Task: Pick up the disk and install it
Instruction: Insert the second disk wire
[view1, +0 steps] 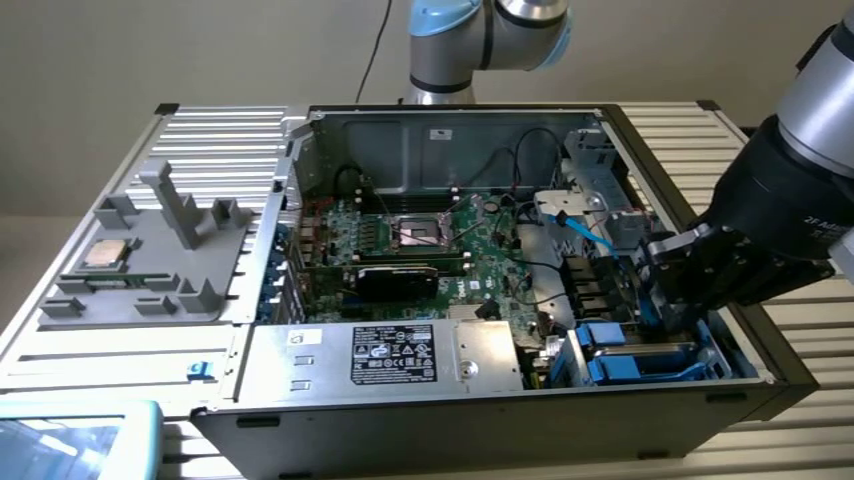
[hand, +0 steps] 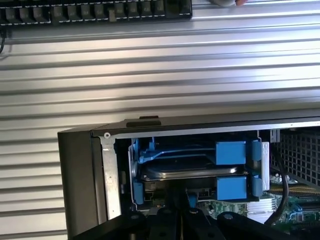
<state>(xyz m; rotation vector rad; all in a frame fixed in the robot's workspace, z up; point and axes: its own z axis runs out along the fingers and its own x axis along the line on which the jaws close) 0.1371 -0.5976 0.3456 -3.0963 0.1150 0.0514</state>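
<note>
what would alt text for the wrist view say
A silver-grey disk in a blue plastic frame sits in the drive bay at the corner of an open computer case, seen from just above the robot's gripper.

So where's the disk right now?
The disk sits inside the open computer case, in the blue drive bay at the corner on the exterior view's right, directly beneath the gripper.

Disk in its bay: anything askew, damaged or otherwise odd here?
Nothing stands out. The disk lies level between the blue bay rails, with the gripper shut at the bay; no damage is visible.
</note>
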